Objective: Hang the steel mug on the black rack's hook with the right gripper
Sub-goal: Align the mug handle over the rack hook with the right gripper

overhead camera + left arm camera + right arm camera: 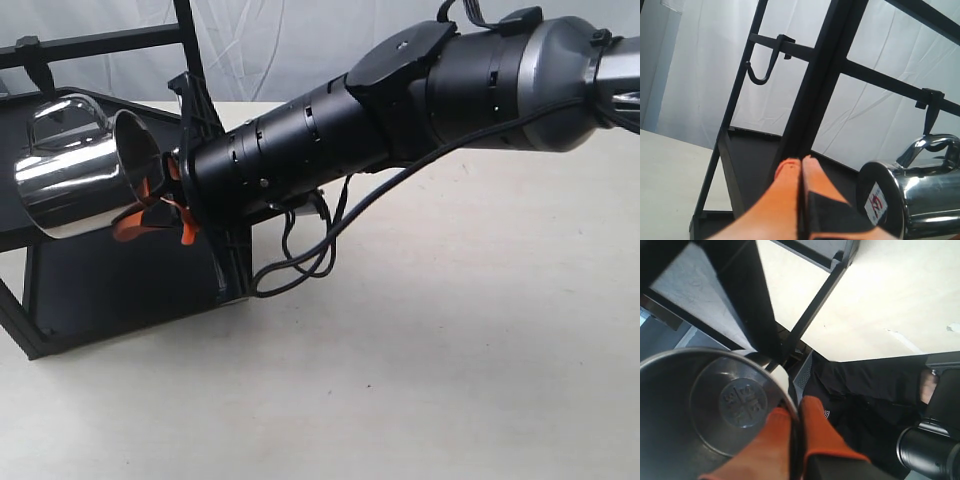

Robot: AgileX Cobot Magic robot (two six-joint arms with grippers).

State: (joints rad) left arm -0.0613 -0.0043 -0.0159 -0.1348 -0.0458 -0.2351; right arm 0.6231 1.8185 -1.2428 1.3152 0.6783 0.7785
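Mug: the shiny mirror-polished steel mug (pixel 75 170) hangs in the air on its side, mouth toward the arm, looped handle uppermost, just under the rack's crossbar.
Grip: the right gripper (pixel 796 427), black with orange fingertips, has its fingers nearly together on the mug's rim, one inside and one outside.
Hook: in the left wrist view a small black hook (pixel 930 112) hangs from the crossbar right above the handle; whether the loop is already on it cannot be told.
Rack: the matte black tiered rack (pixel 120 285) stands on the pale table (pixel 450 350), its slanted post close beside the arm's wrist.
Doing it well: it would likely help to keep the handle loop upward, thread it over the hook tip, and release only once the mug's weight sits on the hook.
Other arm: the left gripper (pixel 801 167) shows orange fingers pressed together, holding nothing.
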